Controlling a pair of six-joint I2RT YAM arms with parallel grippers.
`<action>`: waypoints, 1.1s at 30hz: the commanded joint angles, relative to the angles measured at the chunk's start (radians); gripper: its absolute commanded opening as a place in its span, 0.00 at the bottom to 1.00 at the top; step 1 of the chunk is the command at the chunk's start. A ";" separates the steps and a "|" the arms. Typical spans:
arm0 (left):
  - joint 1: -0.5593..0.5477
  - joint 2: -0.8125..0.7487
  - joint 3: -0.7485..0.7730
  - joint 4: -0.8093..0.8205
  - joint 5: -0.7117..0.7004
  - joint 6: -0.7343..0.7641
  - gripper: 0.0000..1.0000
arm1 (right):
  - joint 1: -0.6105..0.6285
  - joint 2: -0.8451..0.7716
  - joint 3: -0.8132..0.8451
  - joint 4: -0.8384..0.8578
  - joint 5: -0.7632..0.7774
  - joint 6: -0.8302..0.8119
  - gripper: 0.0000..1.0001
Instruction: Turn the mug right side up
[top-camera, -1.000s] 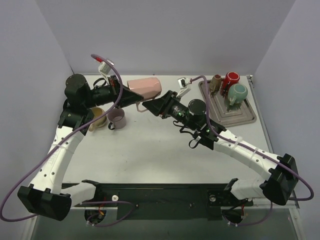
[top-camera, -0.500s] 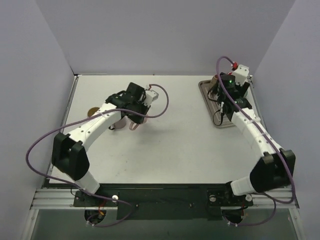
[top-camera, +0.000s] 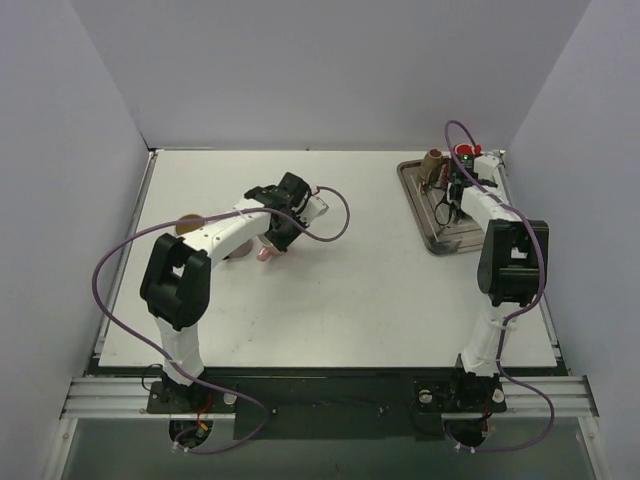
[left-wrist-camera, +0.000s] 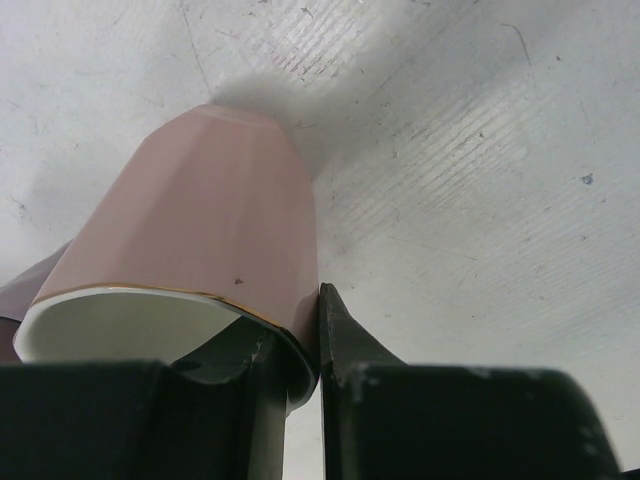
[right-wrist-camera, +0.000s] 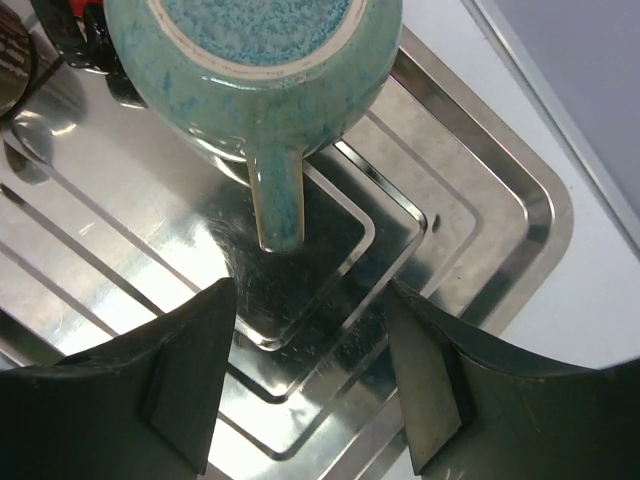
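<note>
A pink faceted mug (left-wrist-camera: 210, 210) with a gold rim lies tilted, its base toward the table and its mouth toward the camera. My left gripper (left-wrist-camera: 292, 328) is shut on its rim, one finger inside and one (left-wrist-camera: 345, 345) outside. In the top view the left gripper (top-camera: 272, 238) is low at centre-left, with the pink mug (top-camera: 264, 254) peeking out below it. A teal mug (right-wrist-camera: 250, 60) stands upside down on the metal tray (right-wrist-camera: 480, 200), its handle pointing at my right gripper (right-wrist-camera: 310, 300), which is open and empty just above the tray.
A red mug (right-wrist-camera: 75, 30) and a brown item (right-wrist-camera: 10, 50) stand at the tray's far end. The tray (top-camera: 430, 235) sits at the table's back right. A tan bowl (top-camera: 187, 224) lies left of the left arm. The left arm's purple cable loops over the table.
One second ago both arms met at the back centre with the pink mug held high. Now the left gripper is down by the table with it, and the right gripper is over the tray.
</note>
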 joint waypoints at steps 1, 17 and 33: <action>0.025 0.009 0.044 0.045 0.069 0.036 0.00 | -0.043 0.044 0.091 -0.002 -0.070 0.038 0.56; 0.048 -0.255 0.027 -0.027 0.192 0.044 0.59 | -0.067 0.207 0.272 -0.087 -0.075 -0.002 0.24; 0.137 -0.536 0.021 0.049 0.624 -0.202 0.65 | 0.027 -0.515 -0.191 0.222 -0.242 0.011 0.00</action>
